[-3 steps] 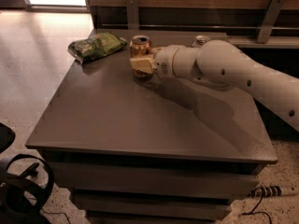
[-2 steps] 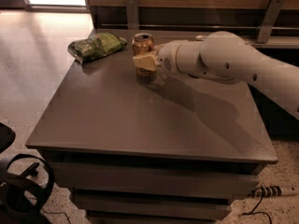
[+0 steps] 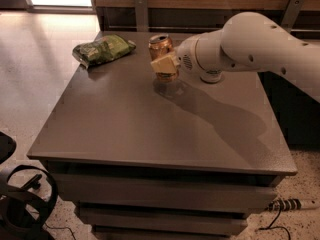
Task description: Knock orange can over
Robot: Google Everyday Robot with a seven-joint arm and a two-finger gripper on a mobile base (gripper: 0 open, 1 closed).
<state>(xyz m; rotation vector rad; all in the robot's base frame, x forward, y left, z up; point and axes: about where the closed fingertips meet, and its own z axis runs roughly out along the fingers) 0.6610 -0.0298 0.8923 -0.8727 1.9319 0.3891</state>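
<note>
I find the gripper [image 3: 164, 64] holding the can [image 3: 161, 46] just above the grey table [image 3: 150, 129]. Bag [image 3: 102, 50] lies rear-left; pale floor [image 3: 40, 69] beyond.

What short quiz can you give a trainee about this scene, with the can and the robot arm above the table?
1. True or false: the orange can lies on its side on the table.
2. Short answer: in the camera view, on which side of the orange can does the green bag lie?
3. Choose one: where is the end effector?
A) right at the orange can, in front of its lower part
B) above the green bag
C) down by the floor, off the table

Key: 1. False, it is held tilted, off the table. 2. The left side, apart from the can. 3. A.
</note>
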